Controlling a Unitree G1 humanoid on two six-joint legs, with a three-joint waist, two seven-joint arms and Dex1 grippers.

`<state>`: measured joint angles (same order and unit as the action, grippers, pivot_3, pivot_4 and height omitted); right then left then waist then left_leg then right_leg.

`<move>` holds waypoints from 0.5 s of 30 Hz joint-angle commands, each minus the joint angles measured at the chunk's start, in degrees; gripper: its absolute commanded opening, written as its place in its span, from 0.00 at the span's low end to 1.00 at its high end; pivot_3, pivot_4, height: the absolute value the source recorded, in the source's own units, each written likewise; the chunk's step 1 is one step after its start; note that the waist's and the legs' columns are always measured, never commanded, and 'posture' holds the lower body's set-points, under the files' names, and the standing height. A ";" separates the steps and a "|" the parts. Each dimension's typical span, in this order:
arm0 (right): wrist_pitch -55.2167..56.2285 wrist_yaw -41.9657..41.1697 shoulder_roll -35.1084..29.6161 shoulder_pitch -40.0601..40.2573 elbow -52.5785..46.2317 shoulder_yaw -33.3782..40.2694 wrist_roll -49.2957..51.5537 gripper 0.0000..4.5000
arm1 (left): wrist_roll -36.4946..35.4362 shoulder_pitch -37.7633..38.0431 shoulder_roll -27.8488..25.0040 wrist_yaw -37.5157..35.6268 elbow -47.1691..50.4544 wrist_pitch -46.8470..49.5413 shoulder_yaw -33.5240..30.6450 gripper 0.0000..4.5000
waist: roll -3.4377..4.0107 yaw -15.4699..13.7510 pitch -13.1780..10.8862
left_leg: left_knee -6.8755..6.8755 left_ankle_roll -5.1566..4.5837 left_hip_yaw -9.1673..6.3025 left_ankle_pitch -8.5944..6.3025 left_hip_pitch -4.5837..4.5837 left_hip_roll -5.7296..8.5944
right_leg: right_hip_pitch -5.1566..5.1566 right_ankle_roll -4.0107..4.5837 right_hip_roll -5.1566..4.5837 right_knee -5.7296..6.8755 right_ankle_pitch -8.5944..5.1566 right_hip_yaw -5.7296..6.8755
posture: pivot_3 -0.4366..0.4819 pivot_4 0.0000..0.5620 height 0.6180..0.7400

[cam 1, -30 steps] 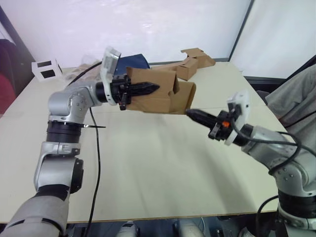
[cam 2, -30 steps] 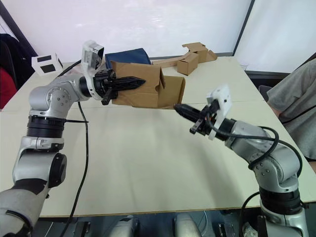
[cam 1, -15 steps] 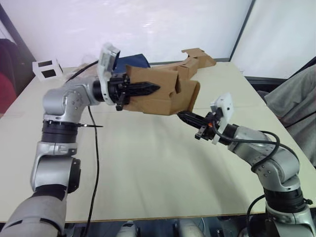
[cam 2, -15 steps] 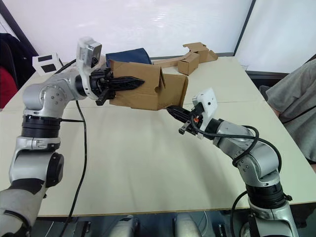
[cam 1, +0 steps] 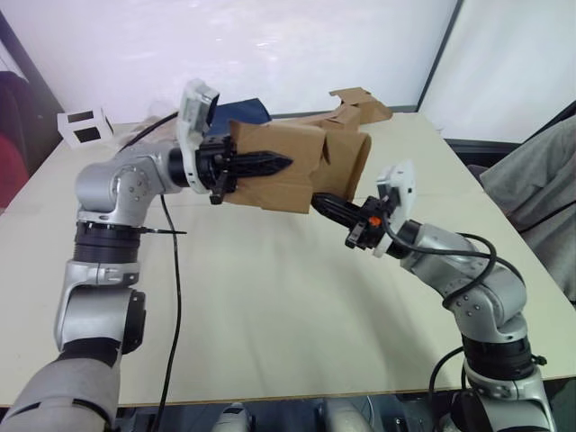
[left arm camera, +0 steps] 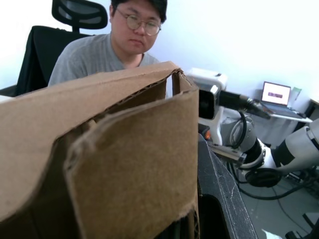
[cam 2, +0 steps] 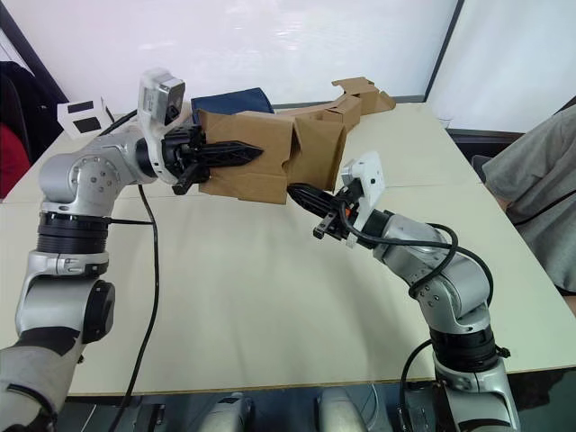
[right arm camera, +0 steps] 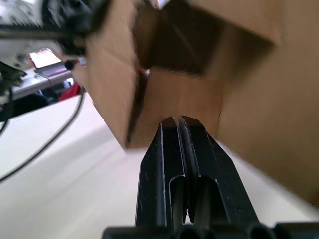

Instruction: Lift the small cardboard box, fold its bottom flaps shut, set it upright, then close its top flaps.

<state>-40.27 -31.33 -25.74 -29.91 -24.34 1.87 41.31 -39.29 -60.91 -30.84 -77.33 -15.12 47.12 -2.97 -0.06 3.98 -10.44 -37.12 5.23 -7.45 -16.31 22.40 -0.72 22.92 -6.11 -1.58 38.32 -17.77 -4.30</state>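
Up above the far half of the tabletop (cam 1: 270, 297), the small cardboard box (cam 1: 279, 166) hangs in the air. It lies on its side. The left gripper (cam 1: 270, 164) holds it, with one black finger flat along the near wall, pinching that wall. The open end of the box faces the robot's right, and brown flaps (cam 1: 346, 162) stick out there.

The right gripper (cam 1: 326, 205) has its two fingers pressed tight together like a pointing stick. It holds nothing. Its tip sits just under the low edge of the open end, touching or almost touching the cardboard; I cannot tell which.

The step now looks like folding the bottom flaps shut. The box is lifted, but the flaps are not closed yet. Next, the right gripper probably needs to push a flap inward while the left gripper keeps the box steady.

The left arm bends at the elbow and reaches across toward the right. The right arm bends too and reaches forward and to the left.

More brown cardboard pieces (cam 1: 360, 103) lie near the far edge. A white cube (cam 1: 83, 124) sits at the far left corner.
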 commanded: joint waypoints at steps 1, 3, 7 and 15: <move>0.68 -0.78 0.80 -1.45 -1.51 -0.20 0.84 0.01 | -0.42 -0.25 -0.12 -0.09 1.11 -1.02 -0.44 0.00 | 0.00 -0.02 0.00 | 0.00 0.00 0.00 0.00 0.00 0.00 | 0.00 0.00 0.00 0.00 0.00 0.00 | 0.48 0.27 1.00; 0.54 -0.88 1.01 -1.87 -1.60 -0.37 0.95 0.01 | -0.40 -0.15 -0.02 0.00 1.11 -1.18 -0.43 0.00 | 0.00 -0.04 0.00 | -0.01 0.00 0.00 0.00 0.00 0.00 | 0.00 0.00 -0.01 0.00 0.00 0.00 | 0.48 0.27 1.00; -0.38 -1.60 0.44 -2.94 -2.52 -0.80 1.38 0.01 | -0.31 0.21 0.14 0.43 1.11 -1.56 -0.61 0.00 | 0.00 0.00 0.00 | -0.01 0.00 0.00 0.00 0.00 0.00 | 0.00 0.00 0.00 0.00 0.00 0.00 | 0.48 0.27 1.00; -4.77 -4.60 -9.16 -4.32 -2.91 9.70 8.67 0.01 | -0.29 0.41 -0.63 0.67 0.51 -1.67 -1.19 0.00 | 0.00 -0.11 0.00 | -0.01 -0.01 0.00 0.00 0.00 0.01 | -0.02 0.00 -0.02 -0.01 0.00 0.00 | 0.48 0.27 1.00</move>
<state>-44.15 -35.56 -33.39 -32.62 -25.73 6.36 45.60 -39.22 -59.99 -30.78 -76.74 -15.24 46.05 -2.98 -0.06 3.86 -10.44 -37.13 5.23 -7.45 -16.32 22.41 -0.71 22.90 -6.11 -1.59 38.32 -17.77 -4.30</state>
